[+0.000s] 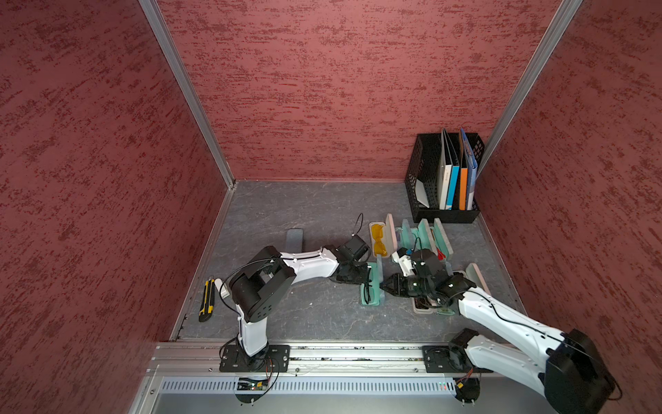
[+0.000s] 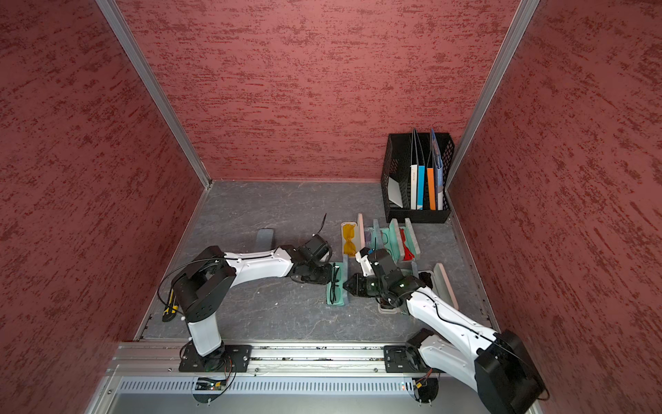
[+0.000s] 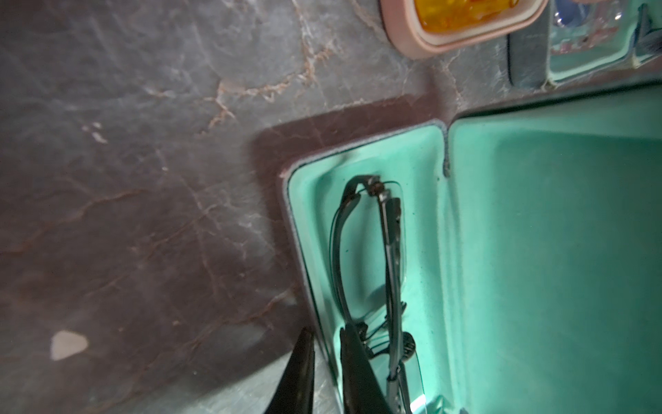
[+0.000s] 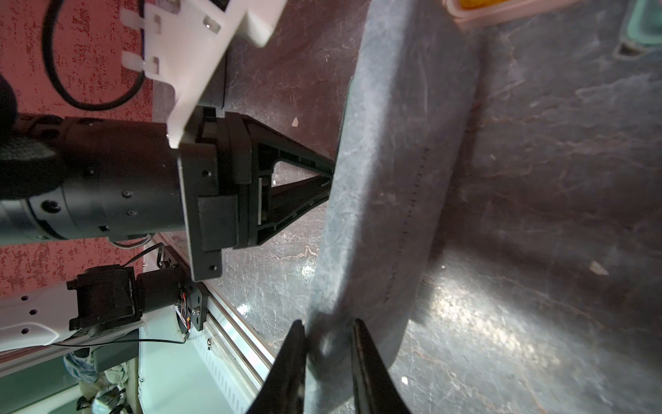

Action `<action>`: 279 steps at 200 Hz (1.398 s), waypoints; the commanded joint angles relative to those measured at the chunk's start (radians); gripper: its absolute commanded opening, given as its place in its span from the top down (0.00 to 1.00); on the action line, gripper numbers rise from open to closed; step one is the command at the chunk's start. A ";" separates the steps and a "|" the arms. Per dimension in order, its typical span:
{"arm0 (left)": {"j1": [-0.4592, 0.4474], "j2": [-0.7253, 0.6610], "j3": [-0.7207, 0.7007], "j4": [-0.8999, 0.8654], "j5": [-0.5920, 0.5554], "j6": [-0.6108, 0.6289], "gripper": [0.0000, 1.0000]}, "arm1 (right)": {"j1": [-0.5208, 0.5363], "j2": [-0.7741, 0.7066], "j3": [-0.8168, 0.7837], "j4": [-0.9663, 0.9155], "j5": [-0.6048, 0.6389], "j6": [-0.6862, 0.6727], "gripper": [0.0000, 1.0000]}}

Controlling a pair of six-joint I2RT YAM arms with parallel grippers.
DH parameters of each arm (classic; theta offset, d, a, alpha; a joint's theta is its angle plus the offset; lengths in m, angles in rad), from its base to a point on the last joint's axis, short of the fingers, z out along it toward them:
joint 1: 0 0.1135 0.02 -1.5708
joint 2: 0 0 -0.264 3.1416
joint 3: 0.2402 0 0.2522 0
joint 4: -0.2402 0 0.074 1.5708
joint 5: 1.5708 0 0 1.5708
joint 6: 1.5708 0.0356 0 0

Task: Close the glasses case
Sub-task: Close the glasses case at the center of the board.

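Found the left gripper (image 3: 325, 331) clamped across the near wall of the glasses case (image 1: 372, 300) — one finger outside, one inside the mint-lined base tray (image 3: 311, 186). Located the case mid-table in both top views, open, lid (image 4: 394, 179) standing roughly upright on its hinge, black glasses (image 3: 392, 258) folded in the tray. Found the right gripper (image 4: 329, 324) drawn together about the lid's free edge, one finger over the edge, the other on the grey outer face.

Judged the step in hand as folding the lid down onto the tray. Recommend pinning the tray flat with the left grip and swinging the lid in an arc about the hinge, not shoving straight across — otherwise likely to skid or tip the whole case. Must withdraw the left inner finger from the rim before final closure, or risk trapping it. Advise confirming the glasses seated below the rim.

Noted, left to right: a yellow-and-black utility knife (image 1: 207, 301) by the left wall and a flat grey item (image 1: 295, 239) behind the left arm, both well apart from the work; a pink case (image 1: 391, 233) with yellow glasses (image 1: 378, 238) just behind the target; a row of open mint cases (image 1: 424, 234) beyond the right wrist; another open case (image 1: 480, 277) under the right forearm; a black file rack (image 1: 422, 172) in the far right corner. Rated the pink case and the one under the forearm as nearest obstructions to arm travel.
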 commanded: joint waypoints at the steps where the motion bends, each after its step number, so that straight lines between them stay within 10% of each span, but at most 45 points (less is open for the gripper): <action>1: -0.007 0.035 0.021 0.013 -0.004 -0.007 0.86 | -0.009 0.015 -0.013 0.043 -0.019 -0.006 0.77; 279: -0.019 0.040 0.001 0.077 0.013 -0.022 0.89 | 0.055 0.161 -0.005 0.114 0.027 0.013 0.80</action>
